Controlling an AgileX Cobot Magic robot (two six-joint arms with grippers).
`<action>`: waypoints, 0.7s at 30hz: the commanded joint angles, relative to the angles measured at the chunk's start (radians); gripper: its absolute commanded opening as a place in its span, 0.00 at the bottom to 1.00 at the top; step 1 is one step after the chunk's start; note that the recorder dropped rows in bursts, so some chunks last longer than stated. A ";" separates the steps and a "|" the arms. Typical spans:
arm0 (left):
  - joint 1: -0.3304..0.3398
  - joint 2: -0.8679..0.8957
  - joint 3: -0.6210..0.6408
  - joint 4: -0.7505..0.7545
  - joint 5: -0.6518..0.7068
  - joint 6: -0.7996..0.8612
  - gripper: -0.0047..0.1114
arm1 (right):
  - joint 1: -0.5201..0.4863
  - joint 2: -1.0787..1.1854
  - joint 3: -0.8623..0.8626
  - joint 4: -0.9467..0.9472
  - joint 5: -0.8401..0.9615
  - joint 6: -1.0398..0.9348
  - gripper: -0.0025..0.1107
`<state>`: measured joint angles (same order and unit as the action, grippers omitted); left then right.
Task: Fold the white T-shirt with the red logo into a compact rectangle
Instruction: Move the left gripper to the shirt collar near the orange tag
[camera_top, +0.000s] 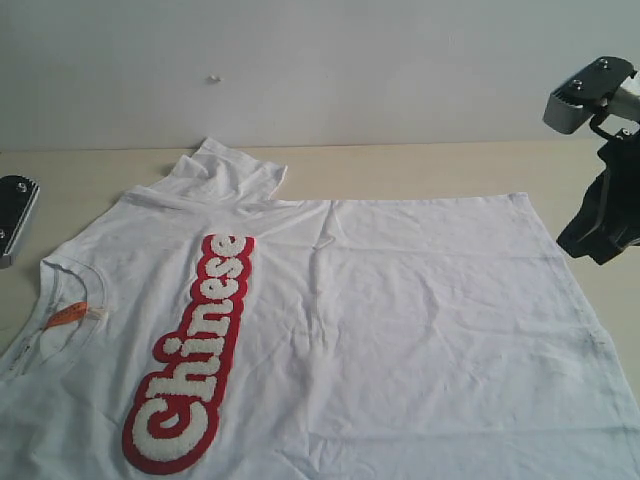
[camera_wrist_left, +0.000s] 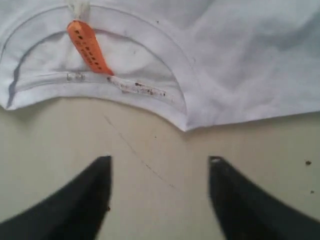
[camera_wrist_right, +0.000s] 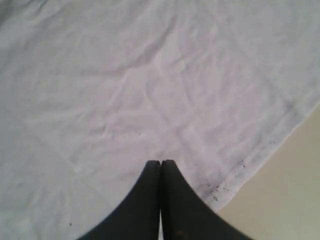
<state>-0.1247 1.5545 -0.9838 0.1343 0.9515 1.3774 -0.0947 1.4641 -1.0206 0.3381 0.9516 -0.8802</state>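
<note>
A large white cotton T-shirt is spread front up on a pale wooden table, with light creases across the cloth.

The left pincer is partly open and still opening. Its two black fingers are set well apart, nothing is gripped, and only bare tabletop is seen in the gap. The shirt's ribbed crew neck lies just ahead of the fingertips and is not touched by them. A small orange neck tag is laid inside the collar, further ahead of the tips.

The right pincer is closed, its two black fingers pressed together with no gap, and no cloth is seen caught between them. It is held over the plain lower part of the shirt. The stitched hem runs just beside the tips, marked there with small dark specks, and bare table is seen beyond it. In the exterior view this pincer is seen raised at the hem end of the garment.

A long red band logo with fuzzy white letters spelling "Chinese" is laid along the chest between the two pincers, near the left one and well apart from the right. One short sleeve is bunched at the shoulder, nearer the left pincer than the right.
</note>
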 joint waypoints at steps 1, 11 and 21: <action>-0.005 0.019 -0.005 0.011 -0.073 -0.152 0.95 | 0.002 -0.013 -0.004 -0.004 0.005 -0.013 0.02; -0.008 0.028 -0.005 0.021 -0.200 -0.156 0.94 | 0.002 -0.013 -0.004 -0.004 -0.008 -0.013 0.02; -0.011 0.061 -0.036 -0.082 -0.107 0.240 0.94 | 0.002 -0.013 -0.004 -0.004 -0.018 -0.013 0.02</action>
<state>-0.1362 1.5957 -0.9932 0.0418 0.8016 1.5525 -0.0947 1.4623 -1.0206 0.3364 0.9460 -0.8855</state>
